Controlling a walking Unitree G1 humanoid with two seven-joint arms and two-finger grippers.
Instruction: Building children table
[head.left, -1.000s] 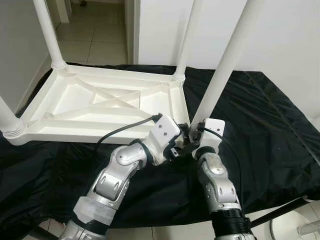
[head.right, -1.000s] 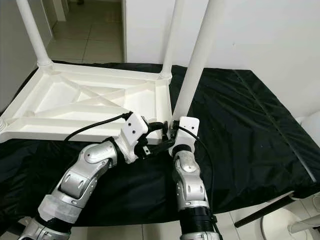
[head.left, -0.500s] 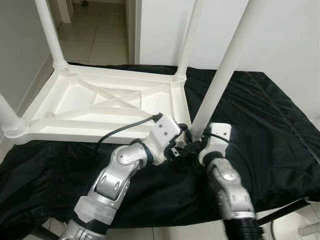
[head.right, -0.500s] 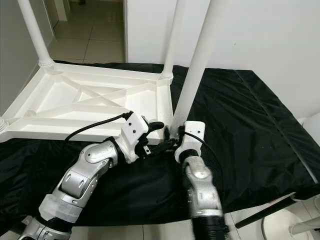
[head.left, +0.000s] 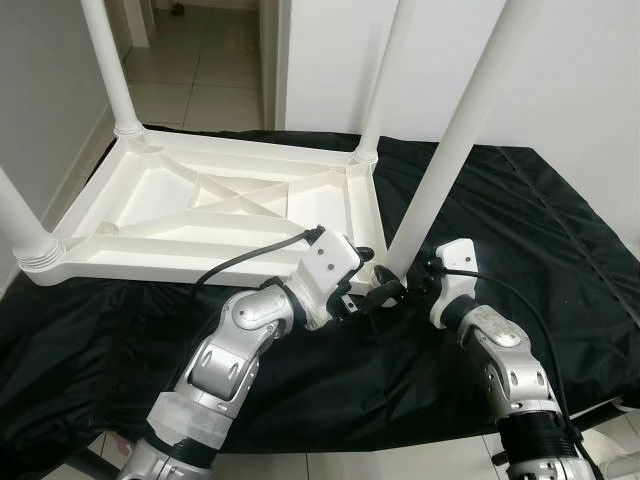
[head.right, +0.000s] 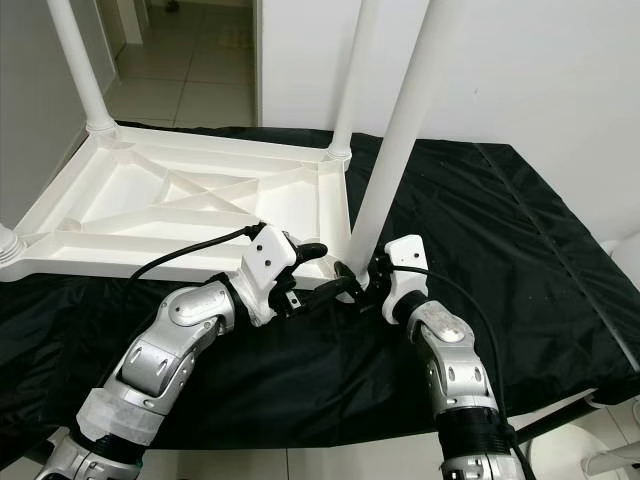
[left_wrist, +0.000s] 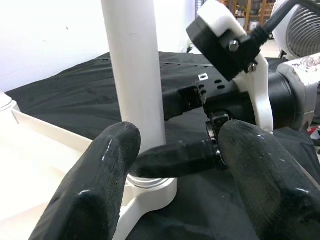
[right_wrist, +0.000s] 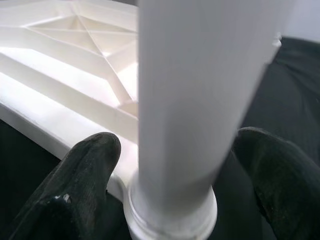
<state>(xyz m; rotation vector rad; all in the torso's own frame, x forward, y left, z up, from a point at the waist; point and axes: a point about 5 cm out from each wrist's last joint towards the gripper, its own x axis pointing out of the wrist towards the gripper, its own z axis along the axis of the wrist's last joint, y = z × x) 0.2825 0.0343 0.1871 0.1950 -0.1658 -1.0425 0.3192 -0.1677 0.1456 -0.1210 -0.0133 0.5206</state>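
On the black cloth (head.left: 540, 230) before you, the head views show the white children's table (head.left: 215, 215) lying upside down, ribbed underside up, with its legs standing upward. Your left gripper (head.left: 378, 292) reaches along the near right corner of the table to the base of the near right leg (head.left: 455, 150), and your right gripper (head.right: 362, 280) meets it there from the other side; both sets of black fingers crowd round the collar where that leg enters its socket. From the left wrist view, you see two black fingers (left_wrist: 97, 175) spread wide, with the leg (left_wrist: 135, 75) rising just beyond and between them, untouched by either; one finger of the right gripper crosses in front of the leg's base, and the right wrist's white camera housing (left_wrist: 220, 35) sits just past it. From the right wrist view, the leg (right_wrist: 200, 100) stands between the two fingers (right_wrist: 82, 185), which are parted wide on either side of it with a visible gap on each side, above the collar (right_wrist: 172, 220) at the table's corner.
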